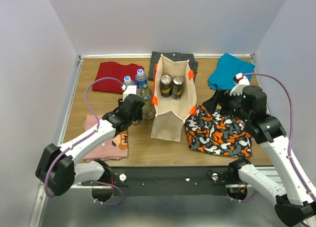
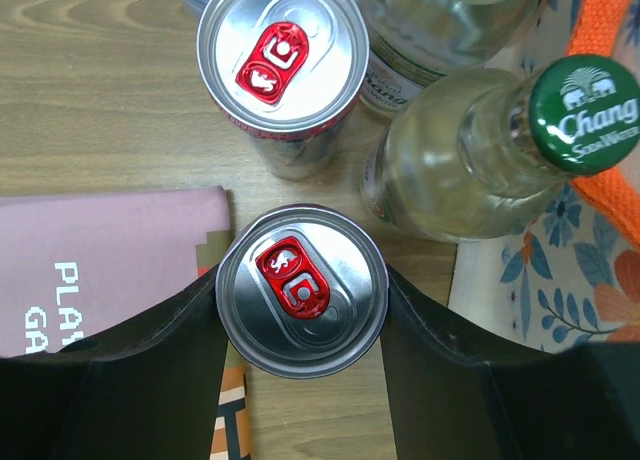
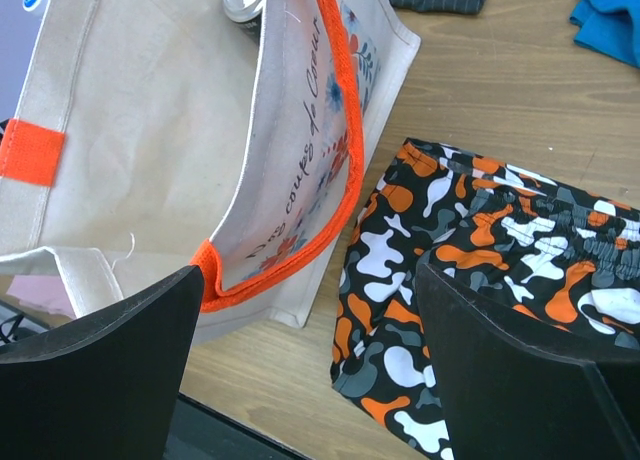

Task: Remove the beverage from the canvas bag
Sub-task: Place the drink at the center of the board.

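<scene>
Silver can (image 2: pixel 302 280) pinched by left gripper (image 2: pixel 300 302) | canvas bag (image 1: pixel 165 123) just right | right gripper (image 3: pixel 305 310) spread

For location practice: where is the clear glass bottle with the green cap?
In the left wrist view the bottle stands at right, beside the beige canvas bag, just beyond the red-tabbed silver can in the left gripper.
</scene>
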Controlling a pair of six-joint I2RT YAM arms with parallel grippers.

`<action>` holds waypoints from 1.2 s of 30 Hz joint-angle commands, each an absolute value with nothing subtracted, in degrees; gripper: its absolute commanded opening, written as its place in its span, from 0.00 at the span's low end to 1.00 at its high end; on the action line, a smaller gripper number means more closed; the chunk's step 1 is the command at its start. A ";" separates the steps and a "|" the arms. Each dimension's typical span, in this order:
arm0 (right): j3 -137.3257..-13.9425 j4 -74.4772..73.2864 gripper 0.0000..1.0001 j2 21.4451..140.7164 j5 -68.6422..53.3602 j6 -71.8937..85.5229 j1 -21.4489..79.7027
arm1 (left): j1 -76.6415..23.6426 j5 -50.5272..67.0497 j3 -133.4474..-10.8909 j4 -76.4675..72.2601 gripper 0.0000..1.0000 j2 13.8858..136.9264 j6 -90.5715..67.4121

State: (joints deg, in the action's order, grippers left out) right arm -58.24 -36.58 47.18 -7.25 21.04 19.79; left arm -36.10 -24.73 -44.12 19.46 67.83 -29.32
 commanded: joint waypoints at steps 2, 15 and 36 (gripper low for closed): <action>-57.04 -36.91 0.95 46.76 -6.68 21.53 19.78 | -35.86 -28.39 -42.80 15.38 0.10 67.41 -31.73; -56.69 -36.74 0.95 47.02 -6.86 21.27 19.78 | -35.86 -29.00 -43.33 16.78 0.88 67.50 -32.61; -55.46 -35.25 0.95 48.08 -6.42 21.53 19.78 | -35.95 -28.41 -59.76 31.29 0.99 59.50 -25.59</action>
